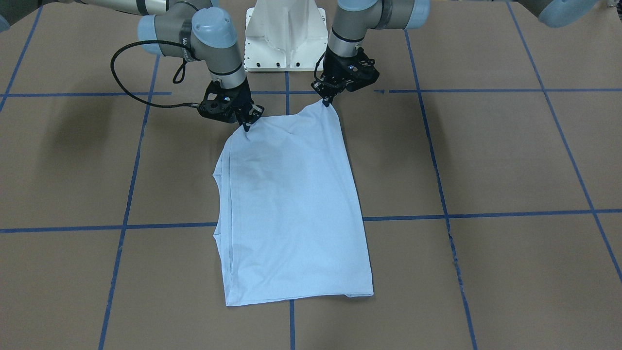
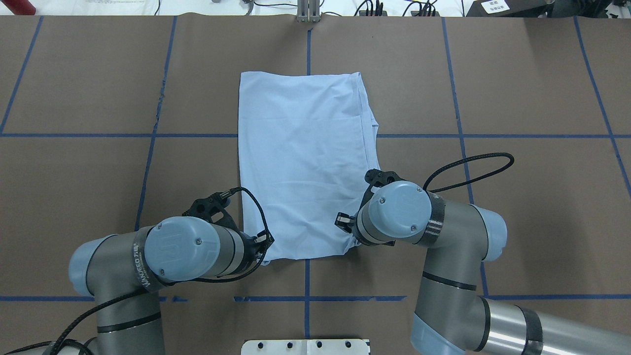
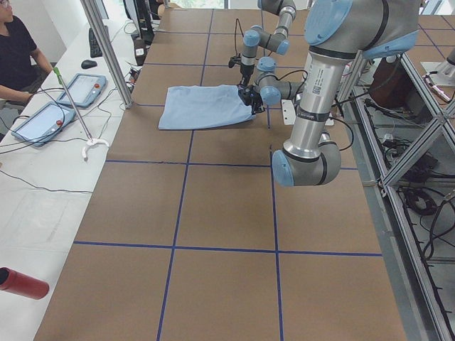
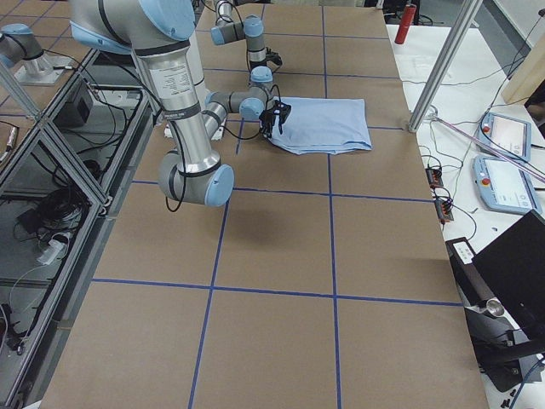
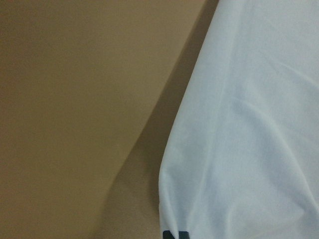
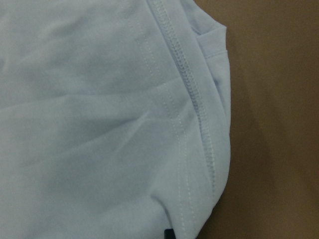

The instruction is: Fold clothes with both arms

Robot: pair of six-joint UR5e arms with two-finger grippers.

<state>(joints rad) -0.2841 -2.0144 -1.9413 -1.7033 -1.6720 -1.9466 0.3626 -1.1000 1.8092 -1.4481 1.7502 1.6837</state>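
Worktop (image 2: 98, 197): brown sheet with a blue tape (image 2: 153, 135) grid. Shirt (image 2: 300, 162) sits mid-worktop, straight out from the white base (image 1: 286, 34). It is folded to a long plain rectangle running away from the robot. The far end lies flat. The near end is raised at both corners and the edge between them sags. Stacked layer edges show along the long side on the robot's right. The other long side is one clean fold.

Left arm (image 2: 182, 251) and right arm (image 2: 419, 217) are both bent in low over the near end, wrists pointing down. Left pincer (image 1: 328, 101) is pinching the shirt's near-left corner, with the cloth drawn up to a point at the tips. Right pincer (image 1: 247, 127) is pinching the near-right corner, cloth bunched at the tips. The right corner is a bit further out from the base than the left, so the near edge runs skewed.

Left wrist view: shirt fills the right half. Its edge throws a shadow on the worktop, so that edge is off the surface. A dark fingertip (image 5: 175, 235) sits against the cloth at the bottom.

Right wrist view: shirt close up, with a stitched hem (image 6: 192, 89) running top to bottom and layered edges at the right. A dark fingertip (image 6: 169, 234) shows at the bottom.

Left side view: a person (image 3: 18, 57) is seated past the worktop's far edge, with two handheld panels (image 3: 82, 89) in front. A red cylinder (image 3: 21, 283) lies near the camera.
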